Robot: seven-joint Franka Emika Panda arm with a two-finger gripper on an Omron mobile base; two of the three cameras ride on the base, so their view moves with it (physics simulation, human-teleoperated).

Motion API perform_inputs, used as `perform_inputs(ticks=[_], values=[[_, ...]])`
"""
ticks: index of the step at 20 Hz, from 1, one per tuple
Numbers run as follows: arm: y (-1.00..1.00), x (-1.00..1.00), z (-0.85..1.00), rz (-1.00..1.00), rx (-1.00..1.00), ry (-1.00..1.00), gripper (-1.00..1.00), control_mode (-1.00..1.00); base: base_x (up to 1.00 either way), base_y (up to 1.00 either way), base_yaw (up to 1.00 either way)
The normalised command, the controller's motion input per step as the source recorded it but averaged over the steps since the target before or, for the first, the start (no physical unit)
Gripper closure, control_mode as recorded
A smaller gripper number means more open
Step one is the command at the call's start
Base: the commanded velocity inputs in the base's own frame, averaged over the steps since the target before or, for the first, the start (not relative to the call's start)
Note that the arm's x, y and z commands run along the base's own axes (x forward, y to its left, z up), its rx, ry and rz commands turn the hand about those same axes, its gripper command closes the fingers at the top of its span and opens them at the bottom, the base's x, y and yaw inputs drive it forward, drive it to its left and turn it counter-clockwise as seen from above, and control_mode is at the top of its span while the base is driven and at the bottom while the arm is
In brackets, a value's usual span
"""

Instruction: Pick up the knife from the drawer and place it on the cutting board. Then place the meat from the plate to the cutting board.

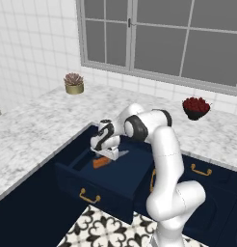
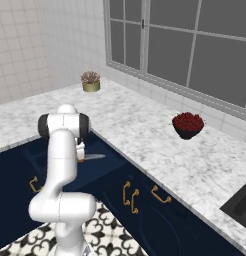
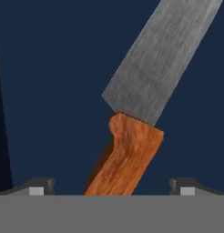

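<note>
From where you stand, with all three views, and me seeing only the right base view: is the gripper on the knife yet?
Observer: Not yet. In the hand view the open gripper straddles the knife handle, fingertips apart from it.
Operator: Where does the knife lie?
Observer: Flat on the floor of the pulled-out drawer, seen from the left base view.
Operator: Which way does the blade run?
Observer: Away from the hand, slanting up-right in the hand view.

White tiled wall [image 1: 29,43], grey-paned window [image 1: 164,34], marble counter [image 2: 160,145], patterned floor [image 1: 106,229]
</note>
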Motion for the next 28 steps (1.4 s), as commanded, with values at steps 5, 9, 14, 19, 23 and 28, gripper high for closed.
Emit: perform_inputs(ticks=[5,9,14,19,23,28], values=[[0.05,-1.00,-0.54,0.19,0.00,0.00,-1.00,-1.00,0.00,0.00,0.00],[0.20,-1.00,-0.41,0.09,0.00,0.00,-1.00,-1.00,0.00,0.00,0.00],[0.37,-1.00,-0.33,0.02,0.00,0.00,1.00,-1.00,0.00,0.00,0.00],[0.25,-0.89,-0.28,0.00,0.00,0.00,1.00,-1.00,0.00,0.00,0.00],[-0.04,-0.48,-0.02,0.00,0.04,0.00,1.00,-1.00,0.00,0.00,0.00],[-0.17,-0.24,0.86,0.13,0.14,0.00,1.00,-1.00,0.00,0.00,0.00]])
